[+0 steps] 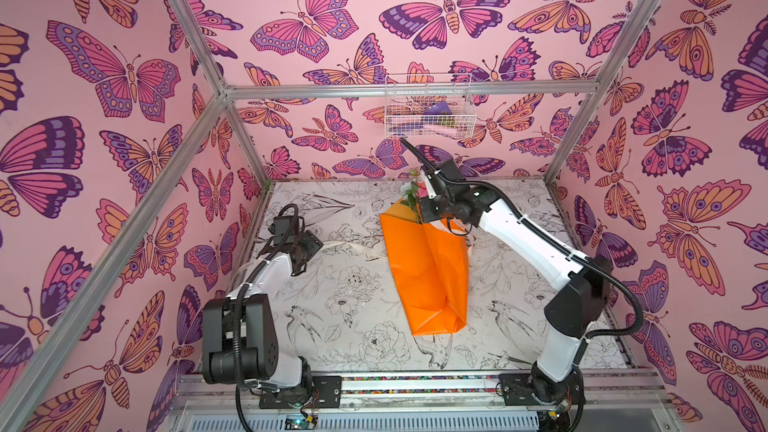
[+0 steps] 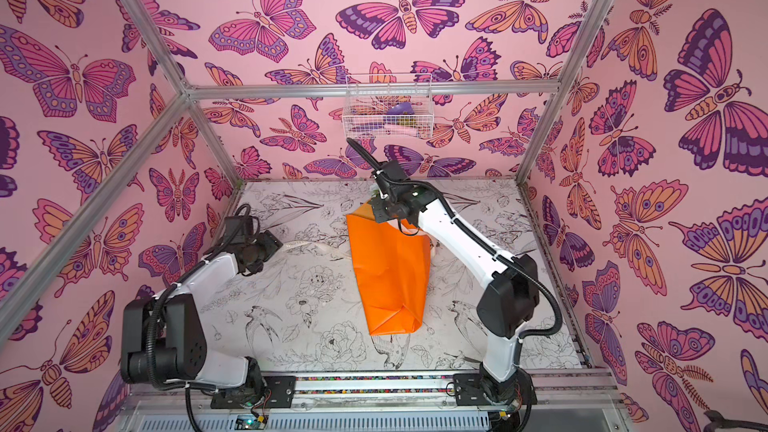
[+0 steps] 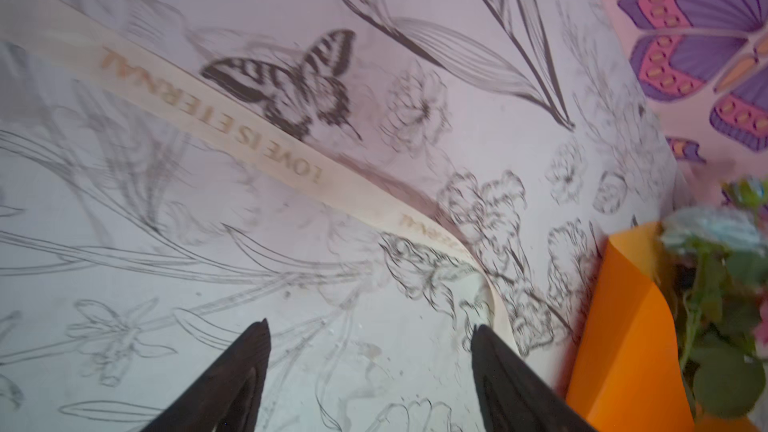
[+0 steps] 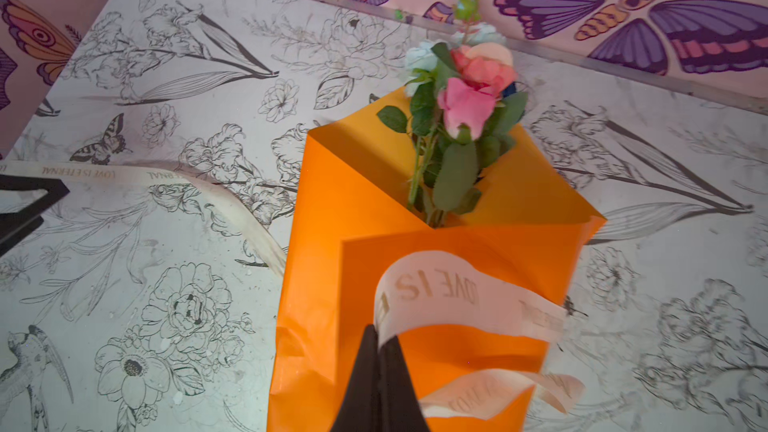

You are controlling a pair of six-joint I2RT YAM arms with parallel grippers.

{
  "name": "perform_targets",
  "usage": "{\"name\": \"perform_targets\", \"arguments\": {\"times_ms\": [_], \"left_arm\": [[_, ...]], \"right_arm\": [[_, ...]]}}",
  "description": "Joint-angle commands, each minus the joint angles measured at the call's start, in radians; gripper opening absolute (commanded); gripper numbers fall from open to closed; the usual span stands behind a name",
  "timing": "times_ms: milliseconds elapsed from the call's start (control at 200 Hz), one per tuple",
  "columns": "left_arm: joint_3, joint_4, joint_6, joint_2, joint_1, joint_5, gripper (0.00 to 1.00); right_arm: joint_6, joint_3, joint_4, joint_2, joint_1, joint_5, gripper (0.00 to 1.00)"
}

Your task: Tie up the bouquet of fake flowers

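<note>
The bouquet of fake flowers (image 1: 424, 268) lies on the patterned table, wrapped in orange paper (image 4: 357, 201). Its pink and white roses (image 4: 469, 93) point toward the back wall. A cream lettered ribbon (image 3: 249, 139) runs across the table from the left and passes under the paper. Its other end loops over the wrap (image 4: 432, 284). My right gripper (image 4: 380, 332) hovers above the wrap's upper part, shut on that looped end. My left gripper (image 3: 372, 326) is open over bare table, left of the bouquet, with nothing between its fingers. The ribbon passes just outside one fingertip (image 3: 482, 338).
A white wire basket (image 1: 428, 105) holding purple and pink items hangs on the back wall above the flower heads. Aluminium frame posts (image 1: 245, 139) stand at the table's back corners. The arm bases sit on a rail (image 1: 415, 384) at the front edge.
</note>
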Motion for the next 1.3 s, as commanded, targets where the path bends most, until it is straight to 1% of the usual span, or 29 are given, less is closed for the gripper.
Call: {"name": "perform_targets", "arguments": {"times_ms": [0,100,195,290,355,491,611,741,856,951,1106,1257,1297], "left_arm": [[0.016,0.001,-0.074,0.045,0.075,-0.029,0.77],[0.023,0.002,-0.15,0.073,0.134,-0.034,0.76],[0.029,-0.01,-0.225,0.096,0.158,-0.091,0.75],[0.043,-0.037,-0.29,0.116,0.18,-0.164,0.75],[0.064,-0.054,-0.301,0.14,0.197,-0.189,0.74],[0.129,-0.085,-0.284,0.206,0.216,-0.228,0.74],[0.192,-0.1,-0.269,0.286,0.236,-0.198,0.74],[0.258,-0.127,-0.261,0.36,0.238,-0.162,0.73],[0.3,-0.171,-0.286,0.406,0.236,-0.124,0.71],[0.324,-0.215,-0.317,0.434,0.217,-0.123,0.7],[0.435,-0.401,-0.398,0.521,0.189,-0.168,0.72],[0.559,-0.569,-0.462,0.642,0.183,-0.112,0.7],[0.588,-0.607,-0.468,0.657,0.174,-0.122,0.69]], "right_arm": [[-0.017,0.1,-0.023,0.061,0.015,-0.052,0.0],[-0.02,0.165,-0.046,0.127,0.025,-0.075,0.0],[-0.022,0.201,-0.065,0.169,0.032,-0.075,0.0],[-0.021,0.203,-0.067,0.186,0.034,-0.077,0.0],[-0.019,0.202,-0.069,0.193,0.033,-0.077,0.0],[-0.016,0.204,-0.074,0.204,0.034,-0.08,0.0],[-0.008,0.205,-0.069,0.21,0.034,-0.083,0.0],[0.0,0.205,-0.066,0.219,0.034,-0.086,0.0],[0.007,0.206,-0.06,0.23,0.036,-0.087,0.0],[0.013,0.206,-0.056,0.24,0.036,-0.089,0.0],[0.023,0.207,-0.055,0.254,0.036,-0.098,0.0],[0.029,0.212,-0.052,0.26,0.038,-0.099,0.0],[0.03,0.215,-0.052,0.261,0.038,-0.1,0.0]]}}
